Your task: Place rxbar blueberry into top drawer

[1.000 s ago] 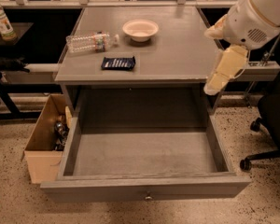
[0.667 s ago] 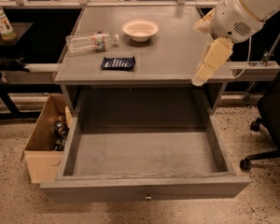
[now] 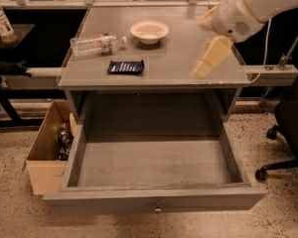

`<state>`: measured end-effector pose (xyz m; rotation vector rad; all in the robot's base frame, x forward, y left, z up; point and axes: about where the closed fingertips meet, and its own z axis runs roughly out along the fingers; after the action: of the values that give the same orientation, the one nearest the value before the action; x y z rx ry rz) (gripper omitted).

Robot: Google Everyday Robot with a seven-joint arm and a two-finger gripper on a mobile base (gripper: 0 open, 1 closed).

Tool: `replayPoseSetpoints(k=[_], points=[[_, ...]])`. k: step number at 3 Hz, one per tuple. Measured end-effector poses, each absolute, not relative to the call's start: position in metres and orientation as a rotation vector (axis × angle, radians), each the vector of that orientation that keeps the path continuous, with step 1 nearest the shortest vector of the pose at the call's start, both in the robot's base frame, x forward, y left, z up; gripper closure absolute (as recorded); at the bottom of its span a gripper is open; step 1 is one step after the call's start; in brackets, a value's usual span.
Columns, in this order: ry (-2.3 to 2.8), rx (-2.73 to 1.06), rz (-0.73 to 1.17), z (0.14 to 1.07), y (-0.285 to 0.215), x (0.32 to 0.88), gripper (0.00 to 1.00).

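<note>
camera view | claw (image 3: 204, 63) shifted left over tabletop (image 3: 179, 48), grip unclear | rxbar blueberry (image 3: 125, 67) unmoved | top drawer (image 3: 154, 200) open

No text can be read anywhere.

- rxbar blueberry (image 3: 125, 67), left of centre on the grey tabletop (image 3: 174, 58): pale lettering on a dark wrapper, too small to read.
- Clear plastic bottle (image 3: 97, 44), lying just above the bar in the frame: coloured label, unreadable.
- Upright bottle (image 3: 1, 23), upper left edge: label unreadable.
- Gripper (image 3: 208, 61): upper right of centre, over the tabletop's right part.
</note>
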<state>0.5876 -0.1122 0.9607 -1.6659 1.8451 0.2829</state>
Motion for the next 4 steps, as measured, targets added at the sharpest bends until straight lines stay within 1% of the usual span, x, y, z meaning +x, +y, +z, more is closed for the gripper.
replayPoseSetpoints(k=[2, 3, 4], points=[[1.705, -1.501, 0.516, 0.961, -0.041, 0.662, 0.0], [1.651, -1.484, 0.567, 0.96, -0.008, 0.673, 0.0], [1.646, -1.485, 0.581, 0.955, -0.001, 0.675, 0.0]])
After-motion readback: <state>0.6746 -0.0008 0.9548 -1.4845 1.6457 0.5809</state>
